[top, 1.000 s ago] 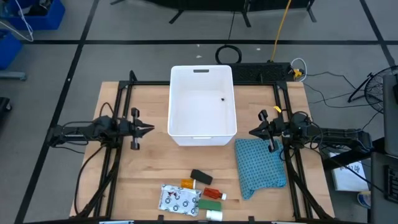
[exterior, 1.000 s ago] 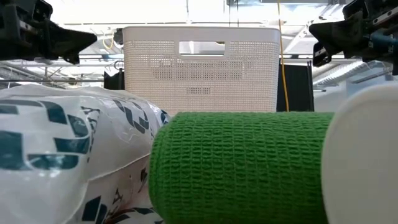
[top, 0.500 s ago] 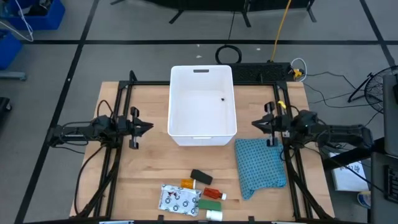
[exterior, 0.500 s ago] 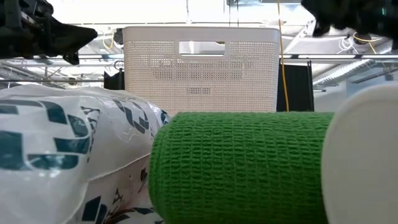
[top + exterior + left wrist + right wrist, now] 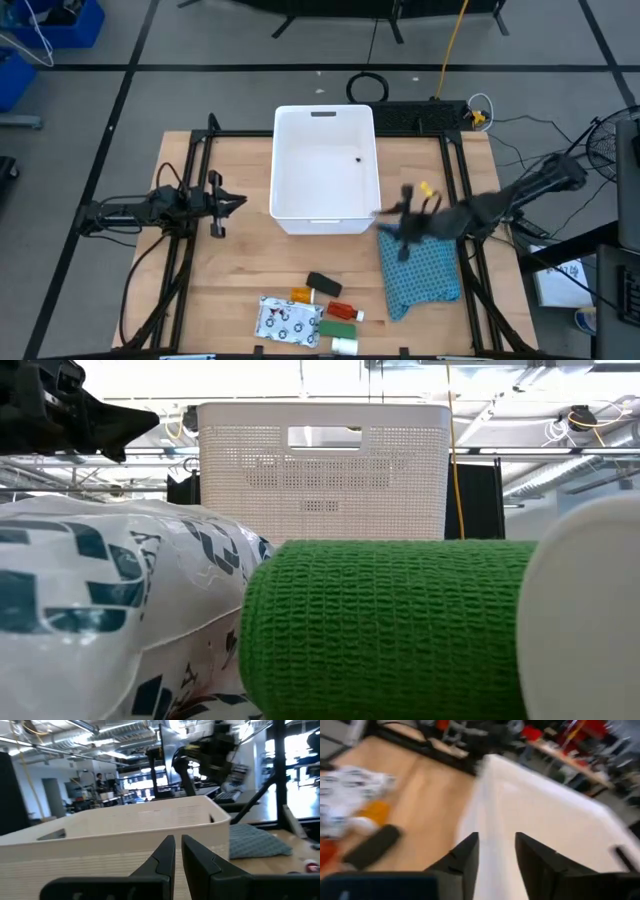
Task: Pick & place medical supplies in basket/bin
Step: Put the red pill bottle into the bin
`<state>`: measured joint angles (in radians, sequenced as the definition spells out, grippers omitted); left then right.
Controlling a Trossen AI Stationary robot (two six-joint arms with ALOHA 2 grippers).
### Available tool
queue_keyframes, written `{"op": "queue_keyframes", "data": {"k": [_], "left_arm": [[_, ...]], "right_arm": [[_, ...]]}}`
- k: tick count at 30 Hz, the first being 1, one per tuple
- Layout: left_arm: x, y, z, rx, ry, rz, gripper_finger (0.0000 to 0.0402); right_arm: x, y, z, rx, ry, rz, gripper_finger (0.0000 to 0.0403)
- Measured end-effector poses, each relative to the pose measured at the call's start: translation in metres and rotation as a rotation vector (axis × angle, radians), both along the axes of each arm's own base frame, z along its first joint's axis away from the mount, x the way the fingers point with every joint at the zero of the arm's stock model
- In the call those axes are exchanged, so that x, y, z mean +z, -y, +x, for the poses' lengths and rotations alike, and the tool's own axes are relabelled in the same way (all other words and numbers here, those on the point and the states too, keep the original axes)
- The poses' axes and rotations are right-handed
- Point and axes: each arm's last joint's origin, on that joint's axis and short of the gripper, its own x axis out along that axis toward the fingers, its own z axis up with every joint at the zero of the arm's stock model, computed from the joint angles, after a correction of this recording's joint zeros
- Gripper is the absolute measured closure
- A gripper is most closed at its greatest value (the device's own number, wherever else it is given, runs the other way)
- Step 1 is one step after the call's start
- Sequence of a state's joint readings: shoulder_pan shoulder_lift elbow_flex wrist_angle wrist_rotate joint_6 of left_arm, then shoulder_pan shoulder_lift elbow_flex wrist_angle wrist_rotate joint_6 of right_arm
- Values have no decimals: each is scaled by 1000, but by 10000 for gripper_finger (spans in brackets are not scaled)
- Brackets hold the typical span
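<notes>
The medical supplies lie in a cluster near the table's near edge: white printed packet (image 5: 288, 320), orange bottle (image 5: 301, 296), black block (image 5: 324, 285), red tube (image 5: 341, 312), green block (image 5: 335, 328), small white bottle (image 5: 343, 345). The white tub (image 5: 326, 170) stands at the middle far side. My right gripper (image 5: 388, 222), open (image 5: 496, 855), hovers blurred by the tub's near right corner, above the blue cloth's far edge. My left gripper (image 5: 238, 204), shut (image 5: 177, 855), waits left of the tub. Nothing is held.
The blue knitted cloth (image 5: 420, 270) lies flat right of the supplies. Black rails frame the table's left and right sides. Bare wood lies between the tub and the supplies. In the low view the green block (image 5: 390, 630) and packet (image 5: 110, 610) fill the foreground.
My right arm has risen out of the low view and swung from the table's right side toward the middle and slightly nearer, coming over the tub's near right corner and the cloth's far edge. The left arm and all items have stayed put.
</notes>
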<state>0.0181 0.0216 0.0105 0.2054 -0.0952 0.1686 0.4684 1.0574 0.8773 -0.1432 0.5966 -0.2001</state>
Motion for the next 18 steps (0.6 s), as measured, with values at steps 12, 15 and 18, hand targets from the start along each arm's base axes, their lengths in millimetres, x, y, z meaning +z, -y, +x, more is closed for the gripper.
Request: {"op": "queue_keyframes", "data": {"k": [12, 15, 18], "left_arm": [[-3, 0, 1, 6, -35, 62, 364], [-3, 0, 1, 6, -35, 63, 364], [-2, 0, 0, 6, -30, 64, 364]], "right_arm": [[-95, -87, 21, -85, -228, 283, 181], [-108, -102, 22, -84, -247, 419, 173], [-117, -120, 31, -34, -252, 492, 173]]}}
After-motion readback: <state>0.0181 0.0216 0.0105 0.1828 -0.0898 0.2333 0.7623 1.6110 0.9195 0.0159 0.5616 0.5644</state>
